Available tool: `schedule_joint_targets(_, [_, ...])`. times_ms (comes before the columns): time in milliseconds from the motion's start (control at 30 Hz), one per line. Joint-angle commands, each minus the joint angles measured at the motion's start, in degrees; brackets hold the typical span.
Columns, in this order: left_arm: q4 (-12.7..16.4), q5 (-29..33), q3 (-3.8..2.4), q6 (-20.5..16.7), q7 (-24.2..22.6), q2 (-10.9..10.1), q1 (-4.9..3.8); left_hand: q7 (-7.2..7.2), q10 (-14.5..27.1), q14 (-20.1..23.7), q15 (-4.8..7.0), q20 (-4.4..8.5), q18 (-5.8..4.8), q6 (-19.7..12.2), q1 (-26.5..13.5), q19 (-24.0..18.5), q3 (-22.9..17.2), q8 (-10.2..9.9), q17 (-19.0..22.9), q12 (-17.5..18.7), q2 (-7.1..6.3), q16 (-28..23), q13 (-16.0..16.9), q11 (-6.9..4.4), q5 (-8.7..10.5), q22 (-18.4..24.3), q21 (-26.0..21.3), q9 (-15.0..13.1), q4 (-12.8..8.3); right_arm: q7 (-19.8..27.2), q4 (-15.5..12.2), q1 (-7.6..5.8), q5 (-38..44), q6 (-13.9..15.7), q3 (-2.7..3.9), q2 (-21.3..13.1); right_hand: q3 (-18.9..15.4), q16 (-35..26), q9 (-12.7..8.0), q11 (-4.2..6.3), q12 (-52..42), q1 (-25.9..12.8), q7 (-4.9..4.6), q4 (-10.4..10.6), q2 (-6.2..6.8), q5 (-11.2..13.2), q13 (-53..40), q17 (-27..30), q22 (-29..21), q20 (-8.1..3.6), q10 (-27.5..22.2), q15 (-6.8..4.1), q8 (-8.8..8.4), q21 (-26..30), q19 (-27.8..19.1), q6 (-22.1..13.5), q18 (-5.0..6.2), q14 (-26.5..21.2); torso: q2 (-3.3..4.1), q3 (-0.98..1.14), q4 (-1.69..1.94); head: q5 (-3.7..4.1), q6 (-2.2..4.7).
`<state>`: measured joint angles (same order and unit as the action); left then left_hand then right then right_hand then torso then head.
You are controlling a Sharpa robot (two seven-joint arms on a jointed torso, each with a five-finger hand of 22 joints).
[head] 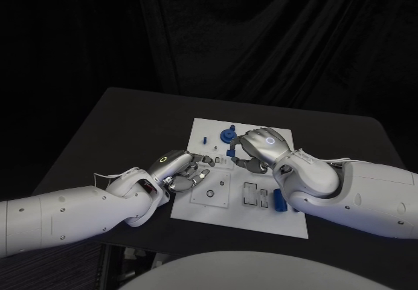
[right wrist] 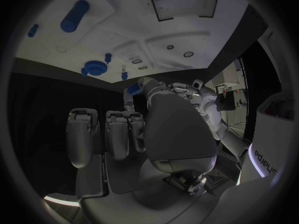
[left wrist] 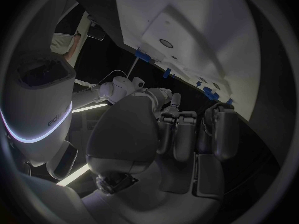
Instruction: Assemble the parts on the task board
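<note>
Right hand (head: pixel 258 147) hovers over the white task board (head: pixel 228 212), fingers curled; looks like it's pinching a small blue part (right wrist: pixel 134 90), though I can't be sure. Left hand (head: pixel 180 171) sits at the board's left edge, curled in, can't tell if it holds anything. The blue cylinder (head: pixel 279 200) lies near the right edge: light, rigid plastic, probably slick, so grab its middle.

The black counter (head: pixel 122 127) carries the white task board (head: pixel 228 208), which lies a little toward three o'clock of the counter's middle, tilted with its long sides running from roughly twelve to five o'clock, bare dark surface showing around it from nine to twelve o'clock.
</note>
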<state>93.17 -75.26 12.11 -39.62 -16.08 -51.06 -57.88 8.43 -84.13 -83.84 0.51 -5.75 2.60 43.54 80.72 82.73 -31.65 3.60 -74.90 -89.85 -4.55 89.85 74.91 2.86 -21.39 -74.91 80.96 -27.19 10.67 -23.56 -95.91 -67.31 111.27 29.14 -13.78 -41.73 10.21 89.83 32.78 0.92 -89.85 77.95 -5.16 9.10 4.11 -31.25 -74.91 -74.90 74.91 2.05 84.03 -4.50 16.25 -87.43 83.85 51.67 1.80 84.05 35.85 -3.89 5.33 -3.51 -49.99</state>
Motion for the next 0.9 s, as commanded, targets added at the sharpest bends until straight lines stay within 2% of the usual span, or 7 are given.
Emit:
schedule_joint_targets(33, [-0.2,0.3,-0.03,-0.5,-2.9,0.4,-0.11,-0.08,-5.9,-6.2,-0.04,-0.14,0.16,-0.8,-0.4,0.0,-0.6,-0.2,-15.1,-0.1,-0.15,0.2,15.1,-0.12,-0.22,-10.3,-0.2,1.2,-0.1,1.3,0.0,-0.14,-2.5,-2.4,0.02,0.1,0.1,0.2,7.4,0.36,-0.1,-0.6,1.7,0.3,0.16,-0.3,-15.1,-15.1,14.3,-0.41,6.0,-0.24,0.17,-0.3,5.0,1.6,-1.18,5.9,-0.05,-0.03,0.06,0.09,-0.01])
schedule_joint_targets(300, [-0.3,0.3,-0.03,-1.7,-3.6,0.8,-0.11,-0.81,-5.9,-6.2,0.4,0.22,0.15,-4.0,-0.7,0.1,-0.8,-0.2,-15.1,-0.1,-0.57,0.2,15.1,-0.69,-0.26,-10.5,-0.2,4.7,-0.2,1.3,0.6,-0.15,-2.8,-3.7,0.0,0.5,0.2,0.2,7.5,0.38,-0.1,-0.6,1.73,0.3,0.16,-0.1,-15.1,-15.1,14.3,-0.4,6.0,-0.24,0.17,-0.4,5.0,1.6,-1.2,5.9,0.01,0.05,-0.02,-0.06,-0.01])
schedule_joint_targets(400, [-0.4,0.3,-0.03,-2.0,-3.7,0.9,-0.11,-1.06,-5.9,-6.2,0.55,0.38,0.14,-6.9,-1.0,0.2,-0.7,-0.4,-15.1,-0.1,-0.7,0.2,15.1,-0.87,-0.27,-10.5,-0.3,7.0,-0.2,1.3,0.7,-0.12,-2.9,-3.8,0.0,0.7,0.2,0.2,7.5,0.39,-0.1,-0.6,1.73,0.2,0.17,-0.1,-15.1,-15.1,14.3,-0.4,6.0,-0.24,0.17,-0.4,5.0,1.6,-1.2,5.9,0.02,0.05,0.02,0.05,-0.01])
schedule_joint_targets(667, [-0.9,0.3,-0.03,-2.0,-3.4,1.4,-0.1,-1.29,-5.9,-6.2,0.69,0.49,0.13,-8.1,-1.1,0.2,-0.6,-0.5,-15.1,-0.1,-0.75,0.2,15.1,-1.06,-0.3,-10.6,-0.2,8.1,-0.3,1.5,0.8,-0.08,-2.9,-4.1,-0.01,0.8,0.3,0.2,7.7,0.36,-0.1,-0.7,1.75,0.2,0.18,0.3,-15.1,-15.1,14.3,-0.39,6.0,-0.22,0.13,-0.4,5.0,1.6,-1.19,5.9,0.09,0.08,0.15,0.23,-0.01])
schedule_joint_targets(900, [-1.5,0.3,-0.03,-1.0,-2.3,2.1,-0.1,-1.27,-5.9,-6.2,0.74,0.55,0.16,-8.7,-1.3,0.1,-0.5,-0.5,-15.1,-0.1,-0.8,0.2,15.1,-1.08,-0.25,-10.6,-0.3,8.7,-0.2,1.9,0.9,-0.05,-2.9,-3.9,-0.02,1.0,0.5,0.2,7.9,0.31,-0.1,-0.7,1.71,0.2,0.18,0.8,-15.1,-15.1,14.3,-0.37,6.0,-0.2,0.04,-0.4,5.0,1.5,-1.19,5.9,0.0,0.02,0.02,-0.09,-0.01])
